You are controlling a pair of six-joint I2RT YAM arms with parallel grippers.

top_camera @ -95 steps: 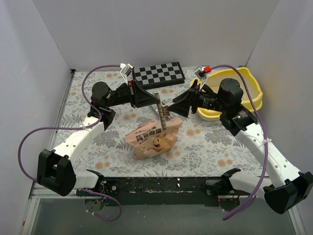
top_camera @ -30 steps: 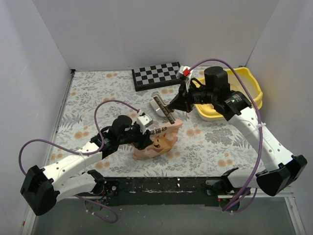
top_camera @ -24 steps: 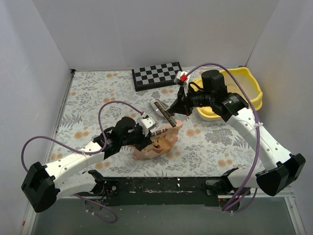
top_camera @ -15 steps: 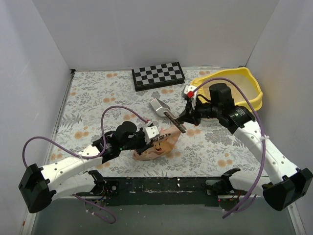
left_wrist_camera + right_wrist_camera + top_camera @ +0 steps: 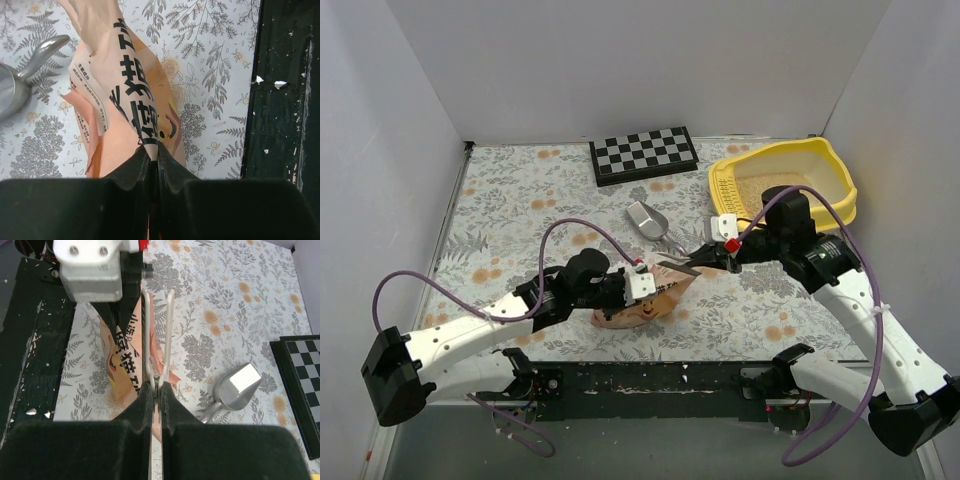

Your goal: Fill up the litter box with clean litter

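While both pairs of fingers meet over the near middle of the table [image 5: 520, 200], the widest open floral surface lies off to the left of the left gripper [image 5: 152, 155] and beyond it, up to the white walls that close in three sides. The table's black near edge runs just beside the bag, so there is little room on that side.

The litter box [image 5: 722, 195] sits beyond the right gripper [image 5: 155, 385] and to its right, against the right wall, well apart from both sets of fingers. Pale litter [image 5: 775, 183] covers its floor. The checkerboard [image 5: 643, 155] lies at the far wall, beyond both grippers.

The bag [image 5: 115, 85] stands between the two grippers. In the top view most of it is covered by the left wrist, and only its lower part and one upper corner show. The wrist views cut off its base, and its mouth cannot be made out (the print is partly folded away). The scoop [image 5: 645, 220] lies on the table just beyond the bag, bowl away from the fingers, touching neither gripper; the left wrist view shows only its handle and part of the bowl.

The left fingers [image 5: 130, 170] are pressed together with a fold of the bag's printed side clamped between them. The right fingers [image 5: 142, 405] are likewise closed to a sliver, pinching an open pale clip at the bag's top, close to the left gripper's white camera mount.
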